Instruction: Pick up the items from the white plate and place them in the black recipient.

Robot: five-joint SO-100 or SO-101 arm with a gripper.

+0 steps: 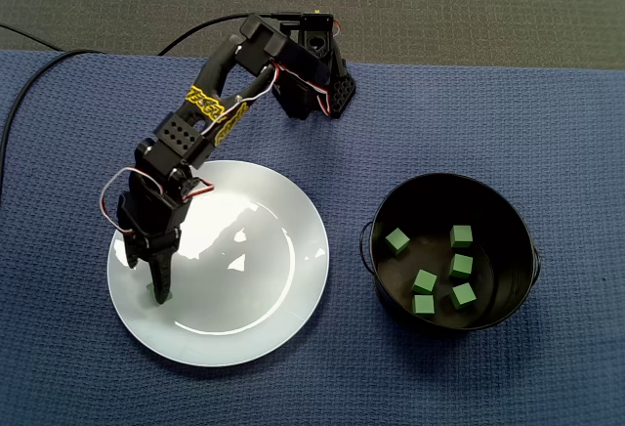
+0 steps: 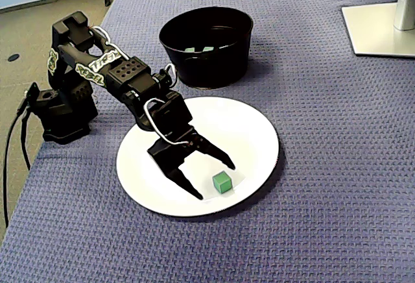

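- pincer [image 2: 214,180] jaws apart, tips down at the white plate [image 2: 253,127], one green cube [image 2: 222,182] between them near the plate's rim.
- black bowl [image 1: 508,219] beside the plate, not touching, holds six more cubes [image 1: 396,241].
- blue cloth [image 1: 547,104] lies open around both.

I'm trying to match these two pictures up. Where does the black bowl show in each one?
In a fixed view: the black bowl sits at the right, to the right of the white plate.
In a fixed view: the black bowl is at top centre, beyond the white plate.
Shared landmark: the white plate, next to the bowl in both fixed views.
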